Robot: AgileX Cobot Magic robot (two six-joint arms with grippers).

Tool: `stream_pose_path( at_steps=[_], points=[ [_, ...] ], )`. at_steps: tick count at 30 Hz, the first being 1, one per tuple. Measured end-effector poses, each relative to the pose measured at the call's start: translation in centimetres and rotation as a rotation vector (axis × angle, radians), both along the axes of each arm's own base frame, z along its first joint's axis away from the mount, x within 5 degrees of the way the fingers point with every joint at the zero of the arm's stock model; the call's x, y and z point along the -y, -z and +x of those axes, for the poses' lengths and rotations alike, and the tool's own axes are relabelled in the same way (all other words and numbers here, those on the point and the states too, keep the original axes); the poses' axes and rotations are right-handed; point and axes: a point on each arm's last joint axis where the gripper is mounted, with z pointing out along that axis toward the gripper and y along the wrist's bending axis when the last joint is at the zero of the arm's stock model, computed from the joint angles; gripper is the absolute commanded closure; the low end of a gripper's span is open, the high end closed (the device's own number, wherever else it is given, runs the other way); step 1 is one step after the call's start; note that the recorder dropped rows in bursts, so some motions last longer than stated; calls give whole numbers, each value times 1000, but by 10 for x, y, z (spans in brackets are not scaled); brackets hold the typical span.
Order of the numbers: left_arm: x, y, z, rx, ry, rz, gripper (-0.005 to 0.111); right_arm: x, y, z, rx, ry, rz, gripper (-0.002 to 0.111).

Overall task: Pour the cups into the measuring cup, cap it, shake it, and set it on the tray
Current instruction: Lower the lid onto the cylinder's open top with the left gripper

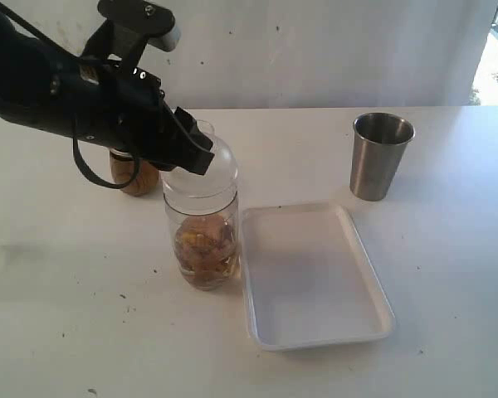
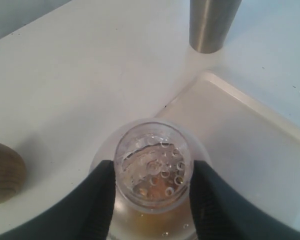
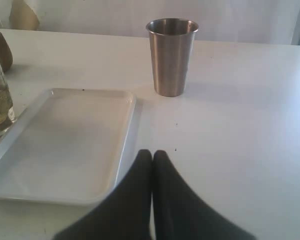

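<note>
Left of centre, the left tool point(image 1: 191, 151) is clenched on the cap point(image 1: 213, 162) atop the measuring cup point(image 1: 203, 240), probably to seat it before shaking. The cup stands on the surface point(image 1: 448, 274) just beside the tray point(image 1: 311, 278) (not on it yet). The right tool point(image 3: 152, 156) is pressed shut, empty. I count one measuring cup, cap and tray, and two cups: wooden cup point(image 1: 133, 178) upper left, steel cup point(image 1: 382, 157) upper right.

left gripper point(image 2: 150, 176) clamped partway, right gripper point(image 3: 152, 156) closed
</note>
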Motion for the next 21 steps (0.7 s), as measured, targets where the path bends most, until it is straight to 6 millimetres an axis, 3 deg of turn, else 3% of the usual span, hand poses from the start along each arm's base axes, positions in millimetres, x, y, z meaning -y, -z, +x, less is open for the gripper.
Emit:
stream_pose_path(
  at_steps=[21],
  points=[
    [-2,-7,-5,-6,6,-25,107,0,0,0,0,0,0,108]
  ],
)
